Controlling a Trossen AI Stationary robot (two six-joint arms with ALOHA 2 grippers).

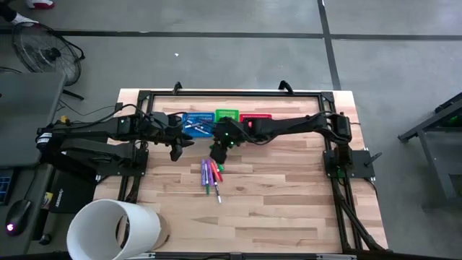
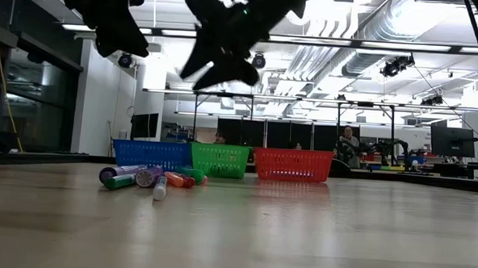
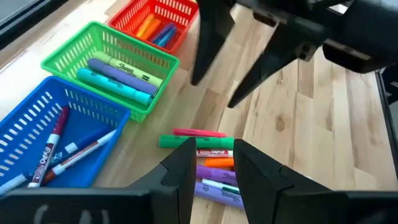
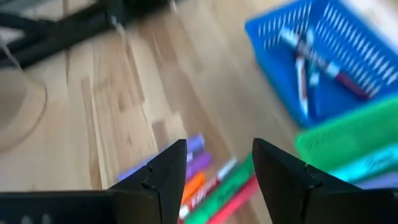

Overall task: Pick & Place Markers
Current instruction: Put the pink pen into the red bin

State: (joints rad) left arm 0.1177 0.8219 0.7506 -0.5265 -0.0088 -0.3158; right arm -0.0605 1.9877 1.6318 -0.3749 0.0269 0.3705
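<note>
Pale wooden planks make up the table, which fills the middle of the high view, with a white cylindrical bucket at the lower left of the frame. From the left edge the left arm reaches toward the centre; the left gripper hangs above the wood just left of the middle, its two dark fingers slightly parted with nothing between them. At the frame's upper middle three mesh baskets stand in a row: the blue basket, the green basket and the red basket, each holding pens in the left wrist view. Below them, at the centre, the markers lie in a loose cluster on the bare wood, purple, green, orange and red side by side. The right gripper hovers just above the cluster's upper end, jaws spread and holding nothing, clear of the markers in the low view. Its arm stretches away to the right side of the table.
</note>
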